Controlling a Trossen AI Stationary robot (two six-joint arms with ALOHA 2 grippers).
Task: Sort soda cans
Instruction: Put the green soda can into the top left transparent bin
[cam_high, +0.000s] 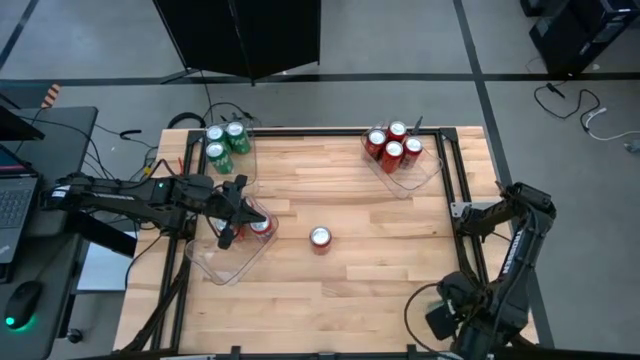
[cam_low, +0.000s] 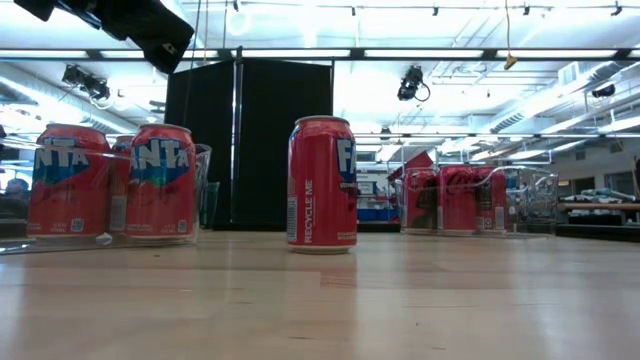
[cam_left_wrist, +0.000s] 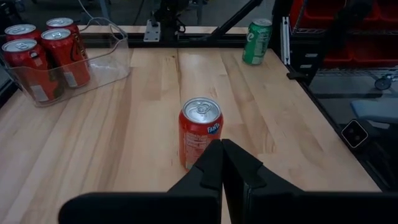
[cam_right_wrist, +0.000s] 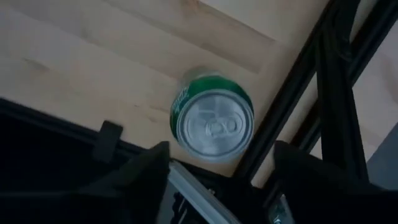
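A green can (cam_right_wrist: 214, 118) stands upright at the worktop's (cam_high: 370, 270) five o'clock corner, just below the right tool (cam_right_wrist: 221, 163), whose fingers are spread wide. A lone red can (cam_high: 320, 239) stands mid-worktop, at three o'clock from the closed, empty left tool (cam_high: 232, 215).

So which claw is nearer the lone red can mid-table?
Left. The left claw hovers over the near-left tray, beside the lone red can; the right claw is off at the table's near-right corner.

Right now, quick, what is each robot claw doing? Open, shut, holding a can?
Left gripper: shut, empty, above the clear plastic tray with red cans.
Right gripper: open, holding nothing, above a green soda can with a silver top.
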